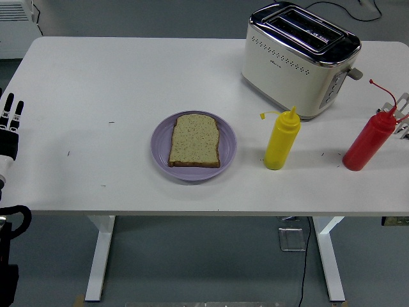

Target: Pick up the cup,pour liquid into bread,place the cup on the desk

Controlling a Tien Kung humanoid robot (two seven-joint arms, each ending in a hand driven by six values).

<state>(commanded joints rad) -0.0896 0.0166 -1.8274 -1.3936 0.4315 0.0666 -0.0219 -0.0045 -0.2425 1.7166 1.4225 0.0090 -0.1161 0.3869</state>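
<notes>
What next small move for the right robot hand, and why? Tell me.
Probably close it around the red bottle. The right robot hand shows only at the picture's right edge beside that bottle; whether it grips is unclear. The bread lies bare on the plate, both bottles upright.
</notes>
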